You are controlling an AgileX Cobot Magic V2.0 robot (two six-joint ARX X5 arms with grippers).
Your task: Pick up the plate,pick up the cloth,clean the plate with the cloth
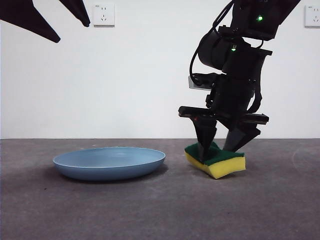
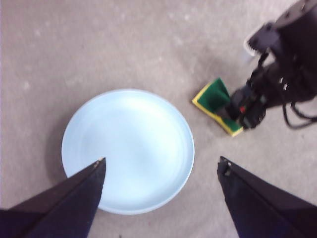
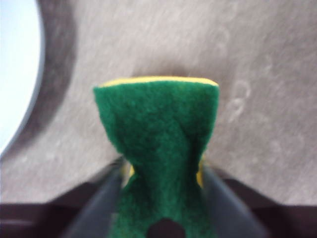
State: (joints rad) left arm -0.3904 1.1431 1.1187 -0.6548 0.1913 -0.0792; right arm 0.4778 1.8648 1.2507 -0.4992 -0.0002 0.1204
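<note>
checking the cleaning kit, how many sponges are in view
1: the sponge is pinched and tilted in the right gripper, beside the plate. No other shows.

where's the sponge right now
In the front view the sponge is right of the plate, apart from it, tilted and pinched between the right gripper jaws at the table.

Even soft light, blurred wrist views, faint shadows

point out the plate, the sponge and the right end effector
plate (image 1: 109,162), front view, middle of its blue side wall
sponge (image 1: 226,166), front view, its yellow foam side
right end effector (image 1: 220,142), front view, midway between its fingertips
</note>
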